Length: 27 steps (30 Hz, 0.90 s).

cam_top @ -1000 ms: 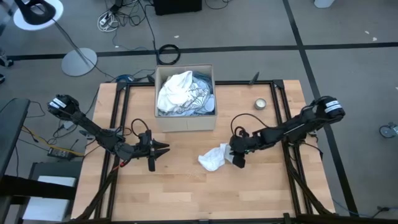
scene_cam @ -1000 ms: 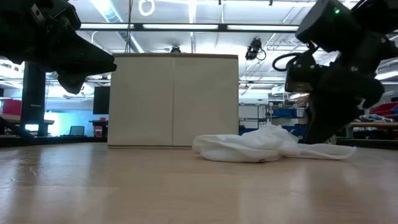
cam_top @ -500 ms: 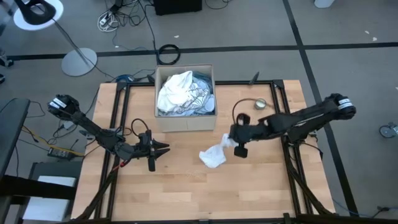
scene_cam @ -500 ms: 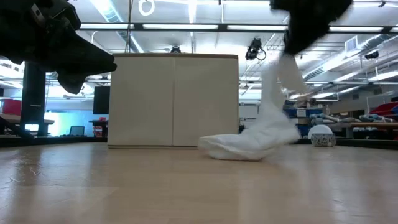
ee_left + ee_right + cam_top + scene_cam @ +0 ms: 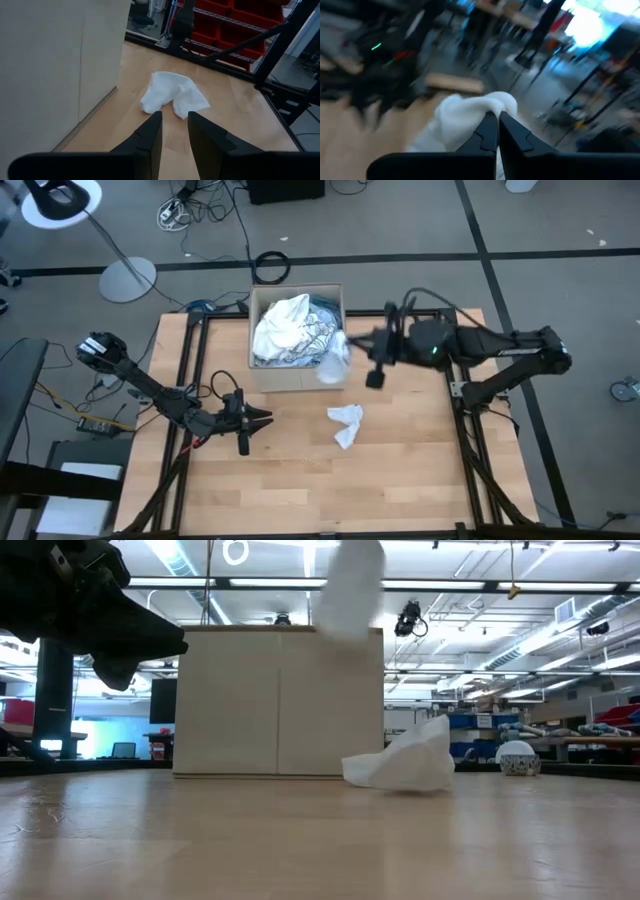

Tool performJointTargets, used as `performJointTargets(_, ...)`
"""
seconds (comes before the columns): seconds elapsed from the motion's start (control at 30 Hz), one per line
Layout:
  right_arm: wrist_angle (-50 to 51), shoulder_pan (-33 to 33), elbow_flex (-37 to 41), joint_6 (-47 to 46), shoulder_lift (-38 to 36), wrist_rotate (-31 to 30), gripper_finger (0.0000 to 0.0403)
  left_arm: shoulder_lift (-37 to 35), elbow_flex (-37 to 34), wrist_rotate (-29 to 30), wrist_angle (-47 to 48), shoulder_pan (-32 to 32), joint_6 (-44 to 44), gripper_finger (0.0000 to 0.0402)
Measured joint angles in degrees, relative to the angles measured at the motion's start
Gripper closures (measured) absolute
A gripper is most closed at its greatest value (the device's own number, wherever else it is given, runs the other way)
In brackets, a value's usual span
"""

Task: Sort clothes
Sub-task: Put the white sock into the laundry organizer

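The right gripper (image 5: pixel 352 347), fingers pinched on a white cloth garment (image 5: pixel 333 367), carries it beside the tan cardboard box (image 5: pixel 297 376) of clothes. Another crumpled white garment (image 5: pixel 346 423) lies unsorted mid-table; the left gripper (image 5: pixel 262 418) waits slightly open, but sorting looks nearly done.

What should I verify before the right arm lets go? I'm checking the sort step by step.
1. Right gripper shut on white garment: ok.
2. Garment lifted off the table: ok.
3. Garment fully over the cardboard box: not ok, it hangs at the box's right edge.
4. Second white garment out of the way: ok, lying apart on the table.
5. Left gripper clear: ok, open, waiting left of it.
6. Room in box: cannot tell.
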State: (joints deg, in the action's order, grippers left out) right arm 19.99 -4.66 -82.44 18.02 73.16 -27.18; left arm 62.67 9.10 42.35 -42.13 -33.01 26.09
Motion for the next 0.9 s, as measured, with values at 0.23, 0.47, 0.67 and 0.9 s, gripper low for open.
performJointTargets(0.23, -17.49, 8.95, -2.28, 6.07, 4.13, 3.52, 0.0401, 0.0, -0.02, 0.02, -0.07, 0.0, -0.16, 0.0303)
performJointTargets(0.47, -20.65, 15.29, -2.27, 3.06, 12.59, 9.29, 0.0395, -0.02, 0.0, 0.1, 0.27, 0.01, -0.2, 0.0303)
performJointTargets(0.67, -19.84, 18.06, -2.25, -6.7, 21.76, 9.44, 0.0369, -0.02, -0.02, 0.11, 0.35, 0.0, -0.22, 0.0303)
performJointTargets(0.9, -12.89, 21.69, -2.22, -20.26, 32.57, 20.01, 0.0278, 0.0, -0.02, 0.08, 0.62, 0.0, -0.25, 0.0303)
